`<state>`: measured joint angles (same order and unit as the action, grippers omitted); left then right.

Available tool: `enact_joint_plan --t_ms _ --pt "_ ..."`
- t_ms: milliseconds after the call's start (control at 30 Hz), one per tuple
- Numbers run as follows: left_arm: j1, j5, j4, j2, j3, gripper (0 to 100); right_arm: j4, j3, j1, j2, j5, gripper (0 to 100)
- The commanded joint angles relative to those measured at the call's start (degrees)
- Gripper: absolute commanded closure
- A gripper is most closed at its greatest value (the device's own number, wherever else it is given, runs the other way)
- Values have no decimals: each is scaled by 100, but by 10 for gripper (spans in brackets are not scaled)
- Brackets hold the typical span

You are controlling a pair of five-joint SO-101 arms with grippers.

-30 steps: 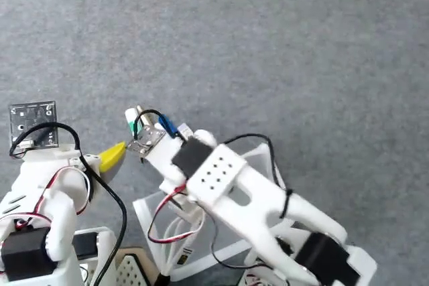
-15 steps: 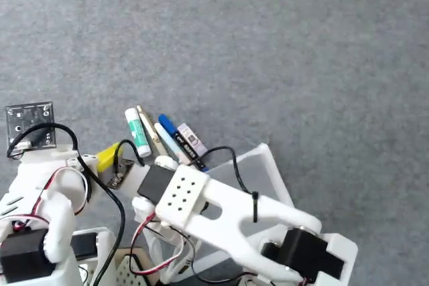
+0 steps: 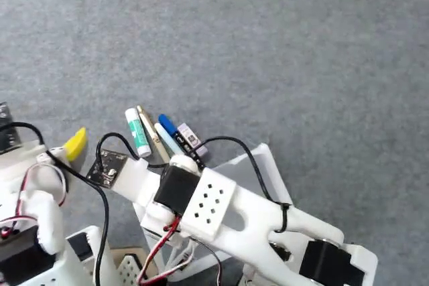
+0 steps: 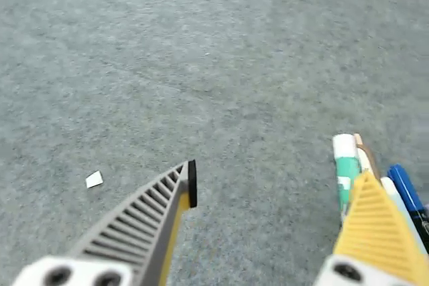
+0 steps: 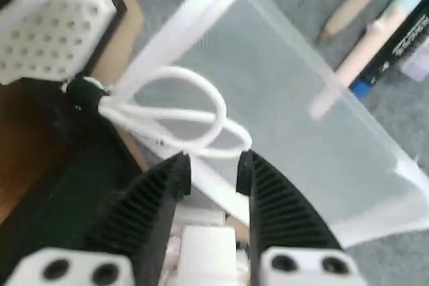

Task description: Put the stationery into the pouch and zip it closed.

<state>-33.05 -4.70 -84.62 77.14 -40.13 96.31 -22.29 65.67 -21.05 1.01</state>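
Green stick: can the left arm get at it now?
Probably yes. Bare carpet lies between the open left end effector and the green stick; the right arm sits close by.

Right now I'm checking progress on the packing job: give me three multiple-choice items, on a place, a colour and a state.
1. Where do the pens lie? A on the table beside the pouch; B inside the pouch; C in a gripper.
2. What colour is the glue stick band? A red; B green; C black.
3. How is the left gripper? A shut on a pen; B shut on the pouch; C open and empty.
1 A, they rest on the table outside the pouch. 2 B, green shows around the stick. 3 C, its jaws stand apart with nothing between.
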Motion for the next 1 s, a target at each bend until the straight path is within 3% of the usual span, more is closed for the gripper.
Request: enact_joint_plan --t_ms 0,533,967 --pt "-303 -18 97 -9 13 631 -343 -110 9 -171 -79 864" --pt "-382 -26 149 -9 -198 631 26 -171 9 -180 -70 861" --pt "-1763 -26 536 -9 22 631 -976 -1165 44 -136 -79 861"
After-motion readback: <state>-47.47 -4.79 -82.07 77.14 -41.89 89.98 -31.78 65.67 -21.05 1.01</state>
